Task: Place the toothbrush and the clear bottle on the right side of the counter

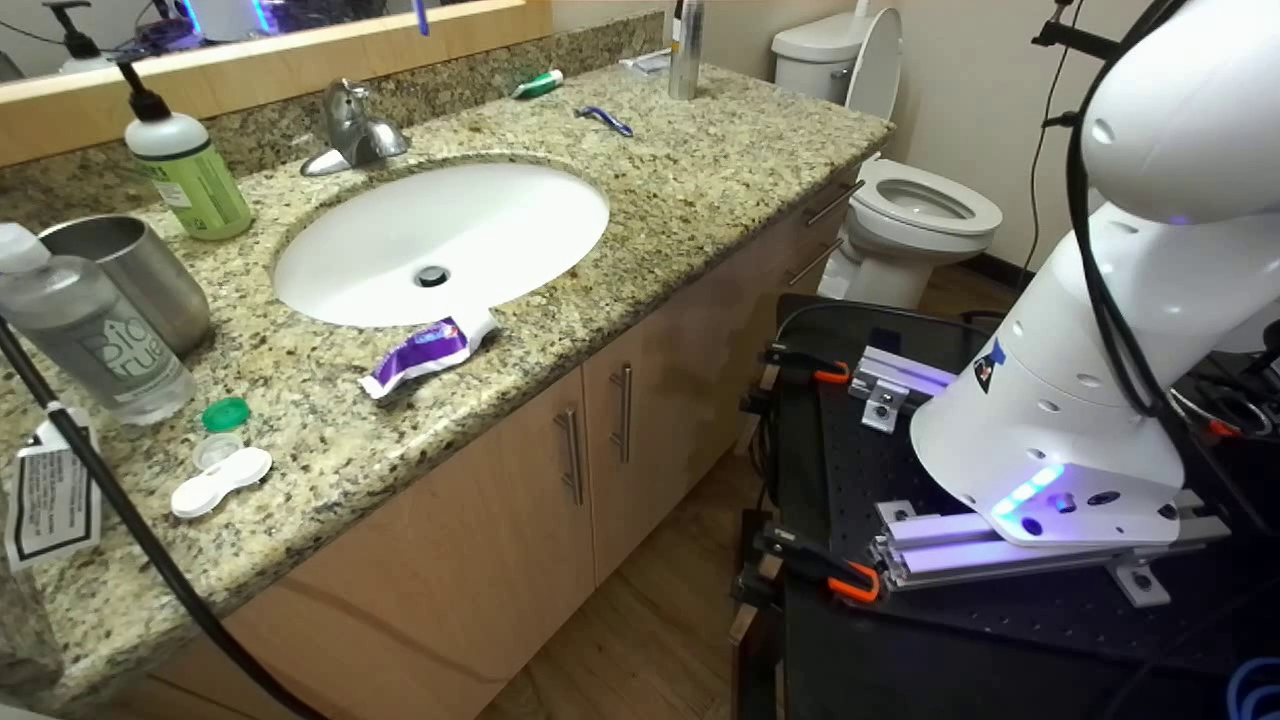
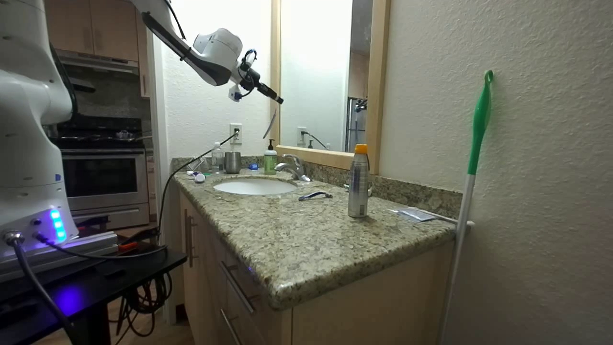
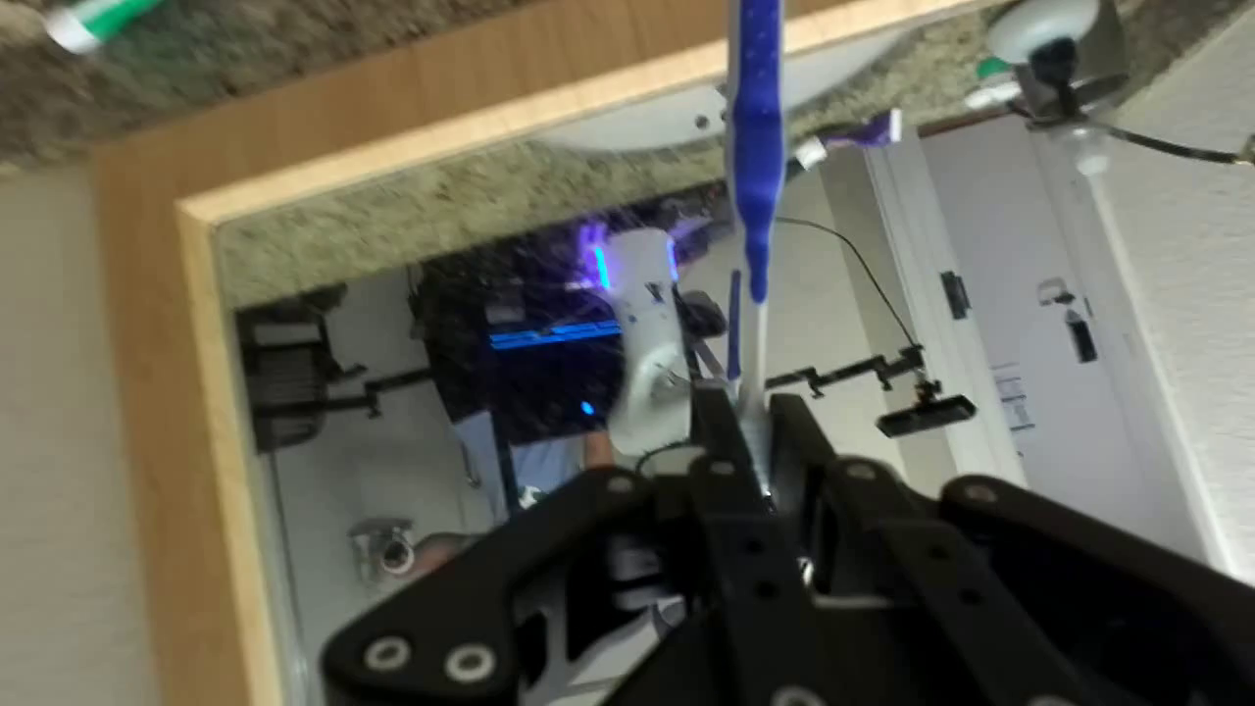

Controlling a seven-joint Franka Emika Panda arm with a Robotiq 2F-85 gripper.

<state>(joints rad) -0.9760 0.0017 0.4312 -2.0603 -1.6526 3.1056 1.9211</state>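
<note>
I'm holding the toothbrush (image 3: 757,147) above the counter (image 1: 740,150)

My gripper (image 3: 753,410) is pinching its pale part between 2 fingertips (image 3: 714,424), and its blue part is dangling at a tilt in front of the mirror (image 2: 316,76). Across the white sink (image 1: 500,235) from the orange-capped spray can (image 2: 358,189), the clear Biotrue bottle (image 1: 95,335) is standing upright, just beside the steel cup (image 1: 150,280).

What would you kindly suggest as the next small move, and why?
I'd probably shift the end effector right, toward the silver can on the right of the counter: it grips the toothbrush high in front of the mirror, left of that can.
</note>
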